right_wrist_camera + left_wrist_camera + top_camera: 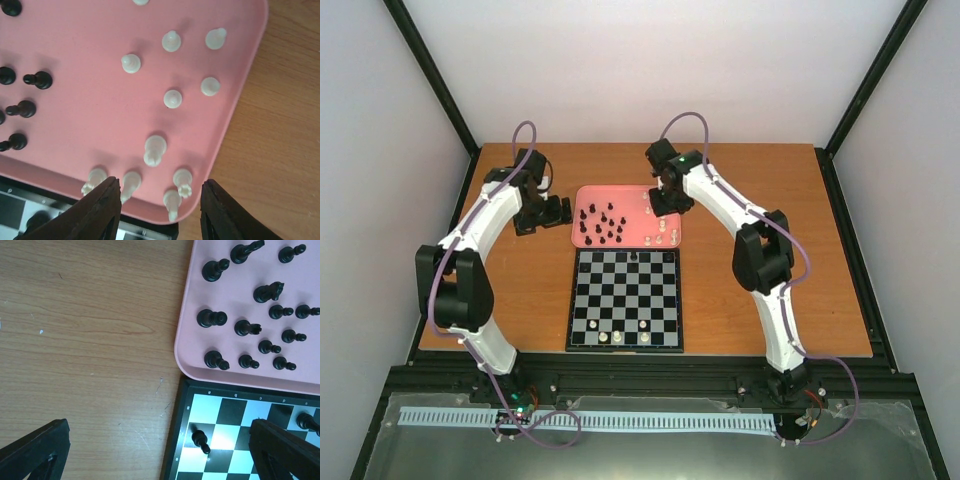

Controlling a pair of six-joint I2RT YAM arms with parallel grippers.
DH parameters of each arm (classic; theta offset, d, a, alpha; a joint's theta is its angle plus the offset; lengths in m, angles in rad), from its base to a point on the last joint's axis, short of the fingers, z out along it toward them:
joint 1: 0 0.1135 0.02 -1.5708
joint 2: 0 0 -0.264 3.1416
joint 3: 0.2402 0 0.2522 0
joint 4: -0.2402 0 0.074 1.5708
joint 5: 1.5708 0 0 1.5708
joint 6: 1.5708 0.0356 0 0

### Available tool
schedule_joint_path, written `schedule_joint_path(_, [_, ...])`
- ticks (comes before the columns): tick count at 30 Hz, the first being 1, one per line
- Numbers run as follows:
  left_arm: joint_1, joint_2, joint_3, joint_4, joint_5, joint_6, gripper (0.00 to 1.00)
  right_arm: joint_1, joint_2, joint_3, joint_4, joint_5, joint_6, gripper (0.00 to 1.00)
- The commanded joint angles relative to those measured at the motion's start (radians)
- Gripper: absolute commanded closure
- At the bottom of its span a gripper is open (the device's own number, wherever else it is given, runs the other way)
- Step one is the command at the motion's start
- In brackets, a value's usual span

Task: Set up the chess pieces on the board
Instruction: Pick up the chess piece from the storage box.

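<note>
Over the right end of the pink tray [235,115], the right gripper [160,215] hangs with its jaws spread and nothing pinched in them. The white pieces [155,150] are scattered on the tray right under it. In the wrist view a few of them stand along the tray's near rim, just in the gap between the two fingers [107,210], and the rest are dotted further up the tray.

The black pieces [240,327] are bunched on the left half of the same tray. The left gripper [160,455] is just off the tray's left edge, over the wooden table [90,340] by the board's far-left corner. Its jaws are wide apart too, holding nothing.

The board [625,300] lies mid-table, touching the tray's near side. A black pawn [201,441] stands on it near that far-left corner, between the left fingers in the wrist view. From above, three white ones [620,340] stand on the nearest row.
</note>
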Motion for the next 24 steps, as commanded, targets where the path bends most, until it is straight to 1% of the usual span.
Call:
schedule_joint_path(1, [-0.001, 0.042, 0.055, -0.011, -0.012, 0.008, 0.00, 0.002, 0.067, 0.087, -0.030, 0.009, -0.051, 0.55])
schedule_joint_path(4, [-0.001, 0.063, 0.064, -0.015, -0.011, 0.008, 0.00, 0.001, 0.106, 0.116, -0.035, -0.008, -0.051, 0.55])
schedule_joint_path(17, [-0.001, 0.118, 0.090, -0.017, -0.003, 0.006, 0.00, -0.012, 0.186, 0.119, -0.059, -0.033, -0.059, 0.56])
schedule_joint_path(24, [-0.001, 0.133, 0.100, -0.019, -0.007, 0.006, 0.00, -0.024, 0.211, 0.119, -0.045, -0.054, -0.066, 0.59])
